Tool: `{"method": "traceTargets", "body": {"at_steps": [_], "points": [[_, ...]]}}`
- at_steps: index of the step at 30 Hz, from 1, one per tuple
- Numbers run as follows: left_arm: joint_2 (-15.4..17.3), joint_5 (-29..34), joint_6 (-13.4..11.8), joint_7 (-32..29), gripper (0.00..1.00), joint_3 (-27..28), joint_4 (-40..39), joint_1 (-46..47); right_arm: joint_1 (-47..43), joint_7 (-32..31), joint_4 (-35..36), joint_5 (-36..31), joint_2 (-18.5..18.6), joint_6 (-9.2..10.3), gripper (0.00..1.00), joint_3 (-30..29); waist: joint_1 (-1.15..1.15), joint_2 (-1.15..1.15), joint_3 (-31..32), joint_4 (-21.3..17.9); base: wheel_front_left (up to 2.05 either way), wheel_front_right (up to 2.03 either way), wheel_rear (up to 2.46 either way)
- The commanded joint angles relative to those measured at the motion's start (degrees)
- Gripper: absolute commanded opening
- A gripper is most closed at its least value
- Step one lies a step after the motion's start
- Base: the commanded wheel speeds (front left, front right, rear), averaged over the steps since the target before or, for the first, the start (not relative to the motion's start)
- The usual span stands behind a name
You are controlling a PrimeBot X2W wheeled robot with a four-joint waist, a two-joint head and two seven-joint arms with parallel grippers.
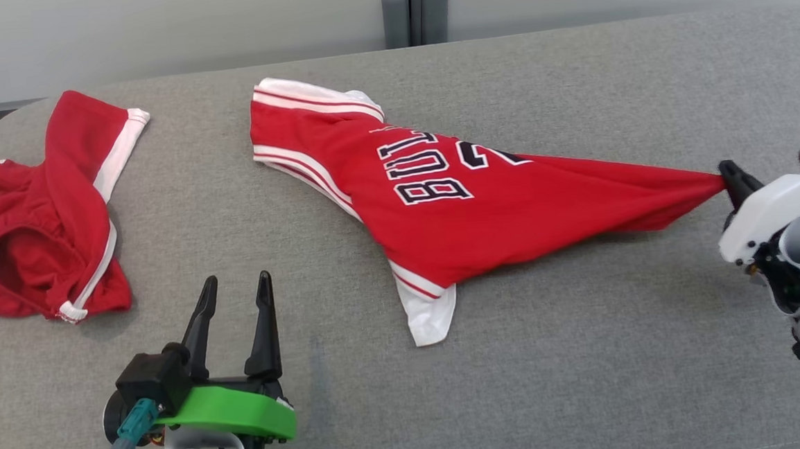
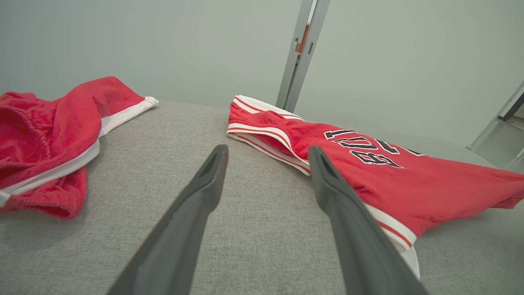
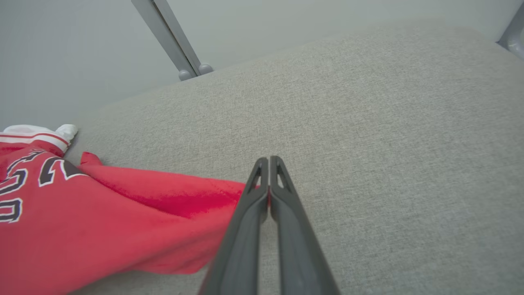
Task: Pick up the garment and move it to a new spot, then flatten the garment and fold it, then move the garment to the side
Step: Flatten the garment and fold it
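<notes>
Red basketball jersey (image 1: pixel 482 212), soft knit, white-striped trim, mid-cushion, drawn to a taut point on grey woven cushion (image 1: pixel 588 352), hem pinched in closed right gripper (image 1: pixel 729 178). Left gripper (image 1: pixel 237 283) spread wide, empty. Crumpled red shorts (image 1: pixel 38 219) far left in head view.

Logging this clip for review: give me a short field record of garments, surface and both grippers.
surface: grey fabric surface
jersey: red, lettered, mid-surface, one corner drawn taut toward the right
second garment: red with white trim, crumpled at the left
left gripper: open, empty, near the front
right gripper: shut on the jersey's corner
</notes>
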State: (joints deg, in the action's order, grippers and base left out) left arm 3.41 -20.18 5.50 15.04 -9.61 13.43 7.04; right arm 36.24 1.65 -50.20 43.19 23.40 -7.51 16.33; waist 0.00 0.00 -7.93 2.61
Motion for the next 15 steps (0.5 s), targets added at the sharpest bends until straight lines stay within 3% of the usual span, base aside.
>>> {"method": "traceTargets", "body": {"at_steps": [1, 7, 8, 9, 10, 15], "points": [[0.03, 0.45, 0.17, 0.19, 1.00, -0.01, 0.32, -1.00, -1.12, 0.90, -0.92, -0.19, 1.00, 0.05, 0.00, -0.98, 0.00, 0.00, 0.08, -0.96, 0.00, 0.00, 0.00], [-0.15, 0.80, 0.48, 0.19, 1.00, -0.51, 1.22, -0.35, -3.55, 3.12, -6.23, -1.84, 1.60, 0.05, 0.00, -5.03, 0.00, 0.00, -0.47, -1.56, 0.00, 0.00, 0.00], [-0.19, 0.83, 0.57, 0.20, 1.00, -0.57, 1.38, -0.18, -3.92, 3.17, -6.91, -2.09, 1.05, 0.05, 0.06, -5.33, 0.00, 0.00, -0.58, -1.58, 0.00, 0.00, 0.00], [-0.22, 0.86, 0.57, 0.20, 1.00, -0.58, 1.49, -0.07, -4.16, 3.40, -7.41, -2.24, 0.57, 0.05, 0.43, -5.53, 0.00, 0.00, -0.64, -1.60, 0.00, 0.00, 0.00], [-0.23, 0.88, 0.62, 0.20, 1.00, -0.58, 1.66, 0.05, -4.39, 3.75, -7.92, -2.45, 0.13, 0.05, 1.00, -5.80, 0.00, 0.00, -0.66, -1.62, 0.00, 0.00, 0.00], [-0.31, 1.00, 0.89, 0.20, 1.00, -0.79, 2.51, 0.42, -3.76, 7.27, -9.06, -4.01, -1.10, 0.05, 1.00, -7.05, 0.00, 0.00, -0.06, -1.68, 0.00, 0.00, 0.00]]}}
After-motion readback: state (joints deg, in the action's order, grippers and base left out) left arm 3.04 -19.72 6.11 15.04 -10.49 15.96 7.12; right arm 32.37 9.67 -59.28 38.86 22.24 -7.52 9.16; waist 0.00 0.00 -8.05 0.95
